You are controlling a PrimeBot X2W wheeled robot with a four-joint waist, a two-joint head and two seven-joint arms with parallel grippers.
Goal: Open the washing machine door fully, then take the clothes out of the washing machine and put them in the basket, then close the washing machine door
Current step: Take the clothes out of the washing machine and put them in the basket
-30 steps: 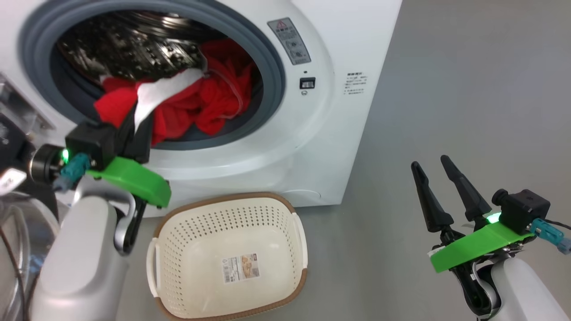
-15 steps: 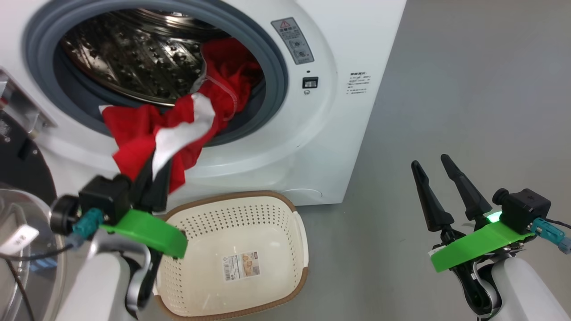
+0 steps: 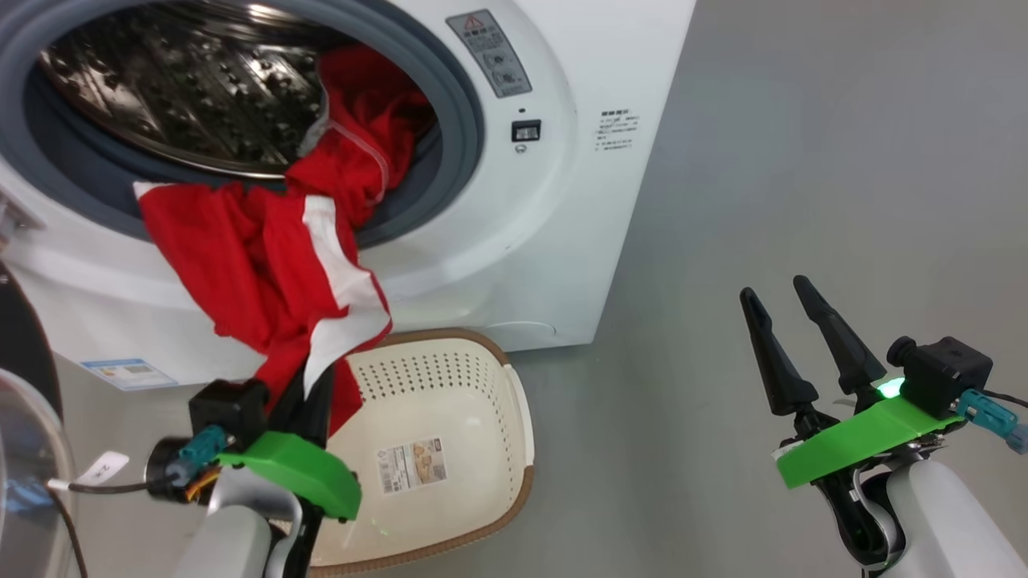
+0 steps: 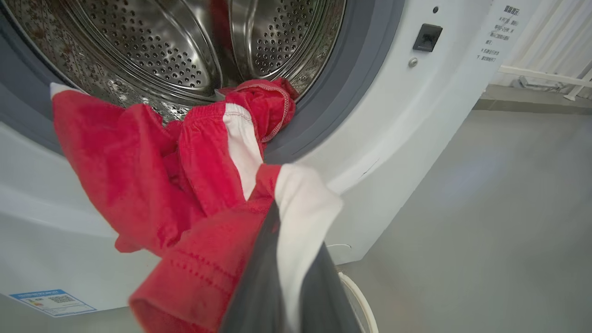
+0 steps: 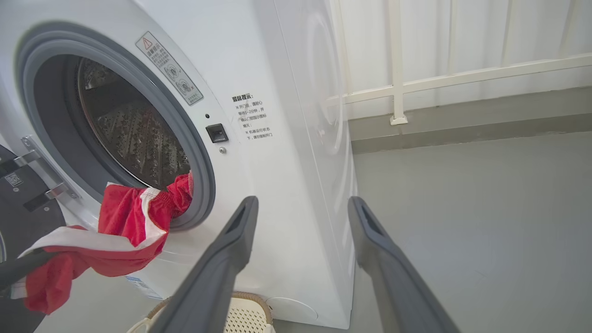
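The washing machine stands open, and its door is swung out at the far left. Red clothes with white stripes trail from the steel drum over the grey gasket and hang down the white front. My left gripper is shut on their lower end, just above the left rim of the basket. In the left wrist view the dark fingers pinch the red and white cloth. My right gripper stands open and holds nothing, off to the right over the floor.
A blue label marks the machine's lower left corner. Grey floor stretches to the right of the machine. A white railing runs along the wall behind. The basket rim shows well to the left of the right gripper.
My left gripper has pulled back and down from the drum mouth, dragging the red garment out over the gasket towards the basket. The head camera has shifted. The right arm is still.
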